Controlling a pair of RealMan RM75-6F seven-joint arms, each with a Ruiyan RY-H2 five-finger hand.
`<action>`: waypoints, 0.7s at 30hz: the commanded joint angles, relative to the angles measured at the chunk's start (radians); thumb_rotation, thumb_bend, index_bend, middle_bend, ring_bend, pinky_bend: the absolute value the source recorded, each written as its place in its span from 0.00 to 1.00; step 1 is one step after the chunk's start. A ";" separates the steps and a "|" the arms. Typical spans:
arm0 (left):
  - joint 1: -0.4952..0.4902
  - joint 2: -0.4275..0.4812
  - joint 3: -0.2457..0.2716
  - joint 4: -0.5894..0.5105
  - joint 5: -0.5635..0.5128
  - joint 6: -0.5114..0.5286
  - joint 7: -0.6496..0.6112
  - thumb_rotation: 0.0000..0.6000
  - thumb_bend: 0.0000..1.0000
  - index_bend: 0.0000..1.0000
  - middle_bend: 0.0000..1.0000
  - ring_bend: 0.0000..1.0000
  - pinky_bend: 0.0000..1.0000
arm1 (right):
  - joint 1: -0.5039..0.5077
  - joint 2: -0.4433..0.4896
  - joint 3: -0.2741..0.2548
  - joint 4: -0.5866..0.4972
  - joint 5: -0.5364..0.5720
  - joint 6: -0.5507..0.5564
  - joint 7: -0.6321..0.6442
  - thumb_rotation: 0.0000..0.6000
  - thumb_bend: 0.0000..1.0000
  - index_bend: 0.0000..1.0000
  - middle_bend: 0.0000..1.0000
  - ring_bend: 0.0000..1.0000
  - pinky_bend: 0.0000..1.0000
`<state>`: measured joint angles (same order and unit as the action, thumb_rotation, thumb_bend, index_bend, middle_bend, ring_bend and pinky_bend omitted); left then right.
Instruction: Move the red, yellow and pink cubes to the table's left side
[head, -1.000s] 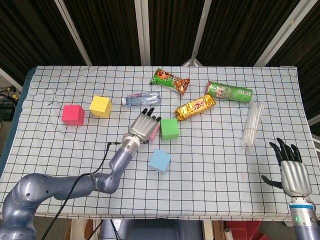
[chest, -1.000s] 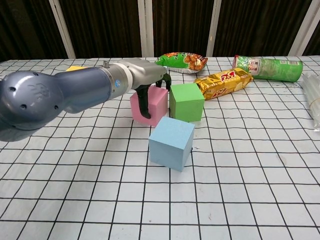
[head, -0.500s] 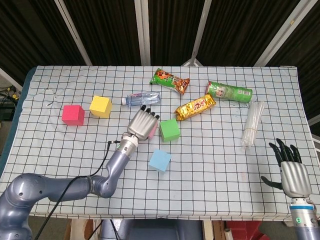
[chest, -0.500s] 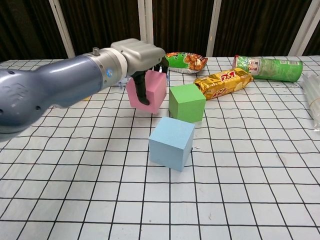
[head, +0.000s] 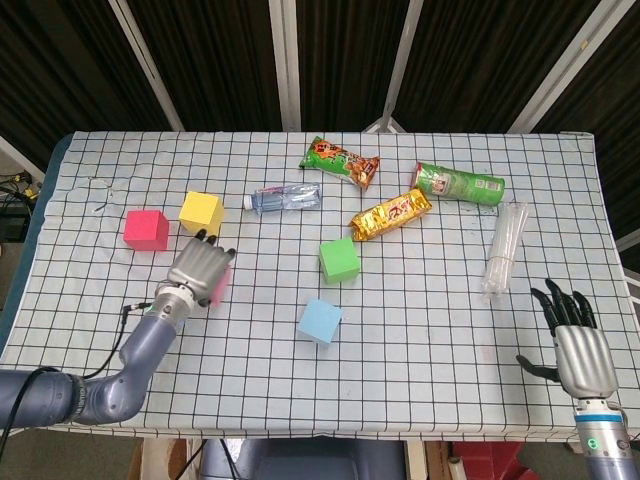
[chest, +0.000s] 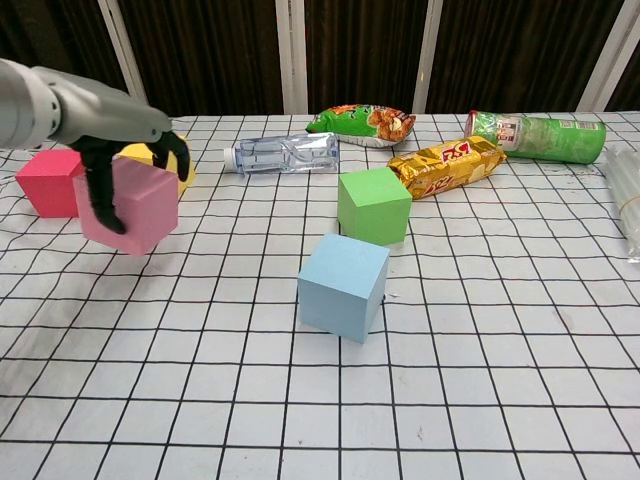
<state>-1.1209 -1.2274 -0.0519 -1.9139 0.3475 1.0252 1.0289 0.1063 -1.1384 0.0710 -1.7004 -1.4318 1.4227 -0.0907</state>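
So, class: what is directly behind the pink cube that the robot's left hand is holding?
In the chest view, the yellow cube sits just behind the pink cube, mostly covered by it and the left hand. The red cube stands beside it.

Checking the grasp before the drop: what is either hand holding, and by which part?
The left hand grips the pink cube from above, fingers down its opposite sides. The right hand holds nothing.
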 joint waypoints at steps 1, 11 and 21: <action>-0.002 0.050 0.061 -0.030 -0.080 -0.049 0.027 1.00 0.01 0.02 0.00 0.00 0.03 | 0.001 -0.002 -0.001 0.000 -0.002 -0.002 -0.003 1.00 0.06 0.12 0.03 0.12 0.00; 0.125 0.095 -0.001 -0.053 0.255 -0.101 -0.272 1.00 0.00 0.00 0.00 0.00 0.01 | 0.011 -0.010 0.000 0.002 0.001 -0.019 -0.016 1.00 0.06 0.12 0.03 0.12 0.00; 0.637 0.231 0.153 -0.053 1.025 0.472 -0.770 1.00 0.00 0.08 0.00 0.00 0.10 | 0.019 -0.022 -0.010 0.005 -0.026 -0.022 -0.028 1.00 0.06 0.12 0.03 0.12 0.00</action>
<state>-0.7505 -1.0692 0.0149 -1.9921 1.0742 1.2066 0.5394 0.1246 -1.1594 0.0617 -1.6954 -1.4557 1.3995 -0.1170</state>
